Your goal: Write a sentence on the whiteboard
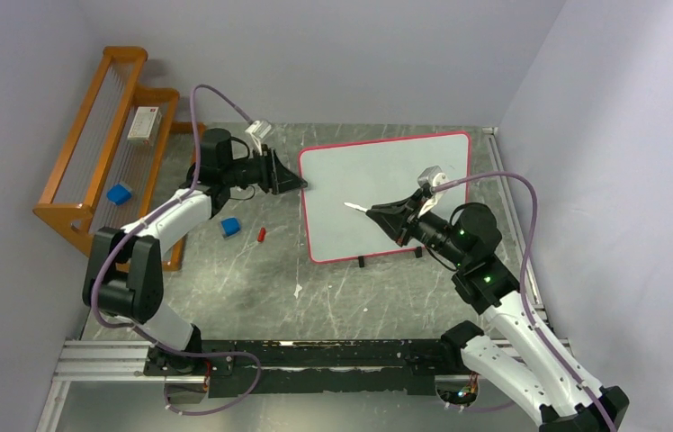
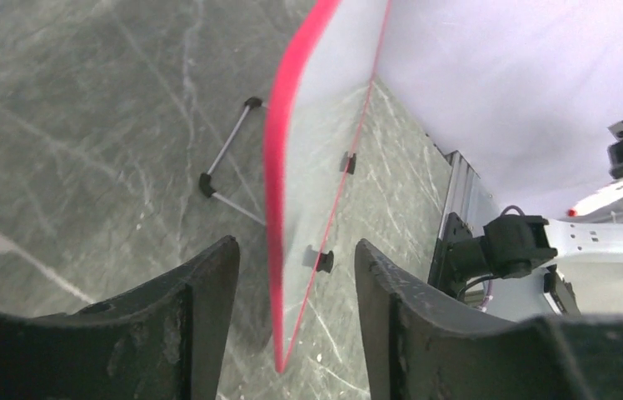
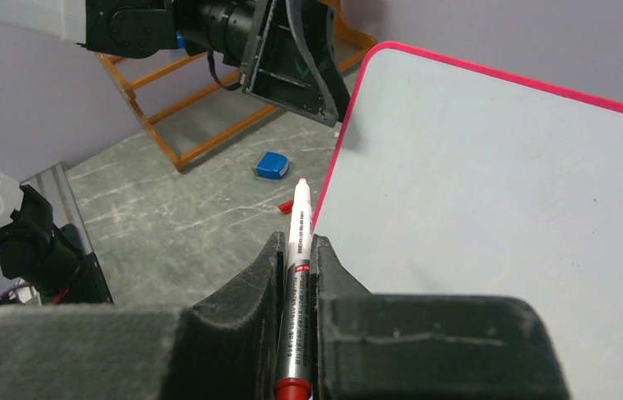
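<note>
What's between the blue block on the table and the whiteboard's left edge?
A small red piece, possibly a marker cap, lying on the table; the top view shows it best.

No text can be read. The white marker pen [image 3: 296,258] bears fine print along its barrel, too small to make out. The small white box [image 1: 142,123] has an equally illegible label.

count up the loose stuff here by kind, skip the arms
whiteboard: 1
marker: 1
blue blocks: 2, one on the table, one on the rack
small red piece: 1
white box: 1
wooden rack: 1
total: 7
</note>
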Motion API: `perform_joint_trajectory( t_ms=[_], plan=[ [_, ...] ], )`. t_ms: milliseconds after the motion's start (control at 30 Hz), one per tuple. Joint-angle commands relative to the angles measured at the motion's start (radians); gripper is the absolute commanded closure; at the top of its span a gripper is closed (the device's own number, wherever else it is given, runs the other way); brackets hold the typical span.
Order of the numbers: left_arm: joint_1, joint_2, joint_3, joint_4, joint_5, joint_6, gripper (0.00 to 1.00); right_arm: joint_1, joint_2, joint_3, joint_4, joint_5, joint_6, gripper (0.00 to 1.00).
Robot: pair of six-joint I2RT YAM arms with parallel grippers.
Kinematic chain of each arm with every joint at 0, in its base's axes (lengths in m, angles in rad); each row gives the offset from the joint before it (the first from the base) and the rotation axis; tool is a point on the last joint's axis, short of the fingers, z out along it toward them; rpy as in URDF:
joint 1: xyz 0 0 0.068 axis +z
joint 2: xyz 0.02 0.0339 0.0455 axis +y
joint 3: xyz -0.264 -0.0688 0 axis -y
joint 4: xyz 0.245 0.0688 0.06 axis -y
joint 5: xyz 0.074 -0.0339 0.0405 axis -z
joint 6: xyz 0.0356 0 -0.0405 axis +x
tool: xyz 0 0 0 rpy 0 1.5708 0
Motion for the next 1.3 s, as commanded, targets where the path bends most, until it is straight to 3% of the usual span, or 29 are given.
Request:
perform_joint_trajectory(
  t_ms=[0, 133, 267, 433, 600, 700, 967, 1267],
  plan=[
    [-0.016, 0.017, -0.005, 0.218, 0.097, -0.094, 0.47, 0.009, 0.007, 0.032, 0.016, 0.004, -0.013, 1.0],
    [-0.025, 0.042, 0.002, 0.194, 0.106, -0.074, 0.57, 0.01, 0.012, 0.034, 0.018, -0.002, -0.014, 1.0],
    [-0.026, 0.055, 0.026, 0.1, 0.086, 0.001, 0.59, 0.012, 0.01, 0.029, 0.022, -0.002, -0.014, 1.0],
    [-0.028, 0.087, 0.02, 0.14, 0.112, -0.024, 0.64, 0.014, 0.016, 0.021, 0.032, -0.013, -0.009, 1.0],
    [-0.028, 0.078, -0.003, 0.166, 0.136, -0.031, 0.85, 0.017, 0.017, 0.024, 0.02, -0.01, -0.02, 1.0],
    [-0.028, 0.067, 0.014, 0.06, 0.137, 0.042, 0.95, 0.019, 0.017, 0.023, 0.016, -0.002, -0.022, 1.0],
    [-0.027, -0.046, 0.017, -0.244, 0.037, 0.255, 0.95, 0.039, 0.023, 0.007, 0.047, 0.004, -0.021, 1.0],
    [-0.016, -0.165, -0.061, -0.289, -0.067, 0.264, 0.95, 0.185, 0.072, 0.02, 0.051, 0.177, -0.083, 1.0]
  ],
)
